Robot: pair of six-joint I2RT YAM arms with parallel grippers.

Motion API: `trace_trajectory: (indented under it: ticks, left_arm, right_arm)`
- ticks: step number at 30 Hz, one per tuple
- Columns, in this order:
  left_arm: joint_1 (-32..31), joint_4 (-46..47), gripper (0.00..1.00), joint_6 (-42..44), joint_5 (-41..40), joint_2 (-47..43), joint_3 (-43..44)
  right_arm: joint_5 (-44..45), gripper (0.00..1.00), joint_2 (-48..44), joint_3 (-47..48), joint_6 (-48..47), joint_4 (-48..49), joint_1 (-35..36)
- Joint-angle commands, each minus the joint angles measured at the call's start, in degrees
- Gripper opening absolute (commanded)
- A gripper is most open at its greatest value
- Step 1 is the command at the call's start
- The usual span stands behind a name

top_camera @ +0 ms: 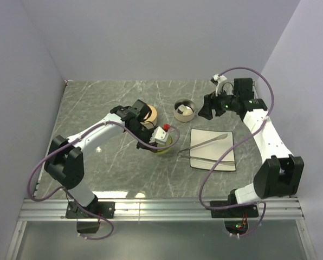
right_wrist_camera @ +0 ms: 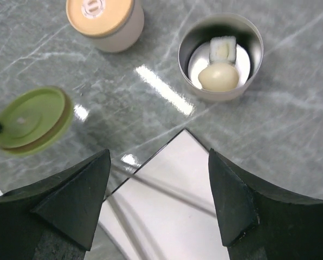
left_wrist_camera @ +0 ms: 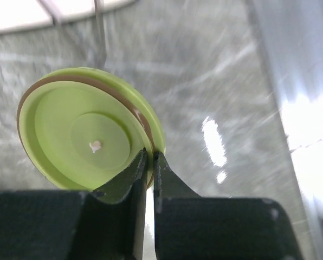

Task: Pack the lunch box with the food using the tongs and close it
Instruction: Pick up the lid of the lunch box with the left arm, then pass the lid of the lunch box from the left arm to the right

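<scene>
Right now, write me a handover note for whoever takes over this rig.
Left gripper: shut on the green lid, pinching its rim.
Right gripper: open, empty, above the tray corner.
Tongs: lying on the tray, in neither gripper.
Tin: open, holding an egg and a white piece.
Tan-lidded tin: closed, nearby.
Done: one tin is open, with two pieces inside.
Left: take up the tongs, pack any remaining food (none other in view), and close.
</scene>
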Motion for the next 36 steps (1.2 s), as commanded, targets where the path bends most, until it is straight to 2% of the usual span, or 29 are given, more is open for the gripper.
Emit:
trace_trajectory:
  ticks: [1,4,5,6,9,13,17,19,24,36]
  left_arm:
    - [0.2,-2.0,0.00,-8.9,12.4,-3.1,3.8]
    - [0.5,-0.6,0.00,-14.9,19.5,-3.7,5.6]
    - [0.5,0.3,0.00,-18.7,23.1,-4.0,5.8]
    - [0.5,1.6,0.00,-20.7,24.6,-4.5,6.0]
    - [1.0,8.4,0.00,-29.6,29.7,-6.5,5.5]
    - [2.8,14.1,0.00,-37.8,35.3,-7.4,5.4]
    - [5.3,21.6,0.00,-47.6,40.5,-7.2,4.6]
    - [5.4,20.7,0.01,-46.9,41.3,-6.7,5.6]
    - [5.3,20.5,0.00,-47.4,42.9,-5.9,6.4]
    - [4.3,18.7,0.01,-45.9,42.9,-6.1,5.5]
  right_arm:
    - [-2.4,0.79,-6.9,-6.6,-7.2,7.0,0.3]
    - [-6.4,0.76,-15.8,-16.0,-13.1,16.1,0.2]
    - [-7.6,0.70,-21.5,-18.9,-14.2,22.4,0.2]
    - [-8.5,0.68,-24.6,-25.1,-15.3,26.0,0.3]
    - [-12.6,0.61,-34.2,-33.7,-17.8,37.2,1.1]
    - [-15.1,0.56,-41.0,-39.4,-21.1,41.5,3.3]
    - [-13.1,0.54,-47.3,-43.7,-21.5,47.1,8.7]
    - [-9.3,0.53,-48.3,-45.5,-21.5,49.7,11.0]
    - [-7.9,0.52,-47.6,-44.9,-24.0,51.4,17.1]
    - [-7.5,0.51,-45.4,-44.1,-34.9,49.3,23.4]
